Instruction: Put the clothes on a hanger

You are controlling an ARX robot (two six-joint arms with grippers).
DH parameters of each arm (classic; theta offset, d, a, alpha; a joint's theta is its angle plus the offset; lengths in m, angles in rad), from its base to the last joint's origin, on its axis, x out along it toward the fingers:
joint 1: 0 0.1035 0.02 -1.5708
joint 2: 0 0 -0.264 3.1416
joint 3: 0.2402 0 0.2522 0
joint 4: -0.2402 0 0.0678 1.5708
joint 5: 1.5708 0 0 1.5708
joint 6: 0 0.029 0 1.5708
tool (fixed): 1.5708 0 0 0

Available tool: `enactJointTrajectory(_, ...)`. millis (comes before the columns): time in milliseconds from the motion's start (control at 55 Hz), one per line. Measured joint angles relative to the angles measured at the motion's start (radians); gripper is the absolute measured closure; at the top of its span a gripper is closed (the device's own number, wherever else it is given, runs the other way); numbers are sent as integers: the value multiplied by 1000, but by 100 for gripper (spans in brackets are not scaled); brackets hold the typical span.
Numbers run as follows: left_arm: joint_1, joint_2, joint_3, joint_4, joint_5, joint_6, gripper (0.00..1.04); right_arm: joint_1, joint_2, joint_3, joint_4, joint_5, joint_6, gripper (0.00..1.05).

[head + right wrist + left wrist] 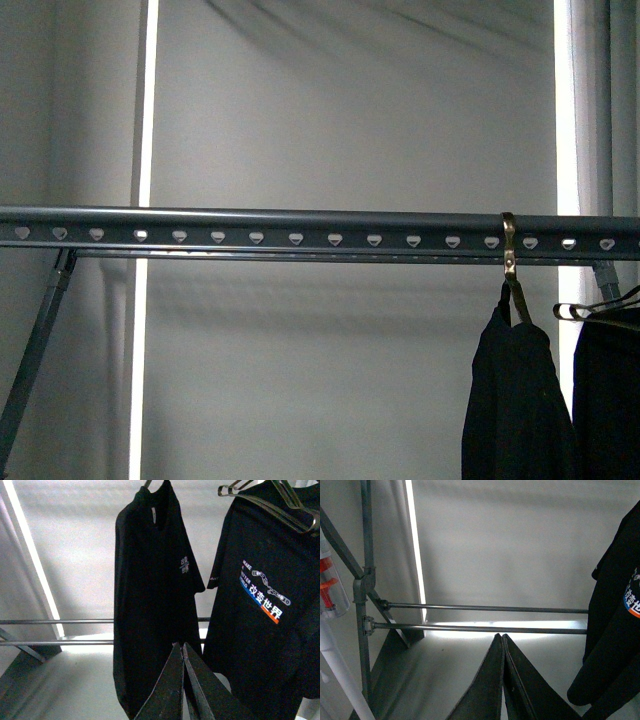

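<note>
The dark grey rail [300,232] with heart-shaped holes runs across the front view. A gold hanger hook [509,250] sits over it at the right, and the black T-shirt [515,400] hangs from it. In the right wrist view the same shirt [150,595] hangs free, its small white neck label at the collar. My right gripper [182,647] is shut and empty, just in front of the shirt's lower part. My left gripper [501,639] is shut and empty, to the left of a black printed garment [615,620]. Neither gripper shows in the front view.
A second black shirt with a printed logo [265,595] hangs on a hanger [600,305] right of the first. Two thin lower bars [485,617] cross behind my left gripper. A slanted strut [35,350] stands at the left. A white tube with red parts [330,585] is at the far left.
</note>
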Motion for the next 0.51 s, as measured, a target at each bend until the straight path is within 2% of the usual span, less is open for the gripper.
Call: enactJointTrajectory(509,0,-2,0,-2,0,0,101,0,-40,-45,6,1,0,102)
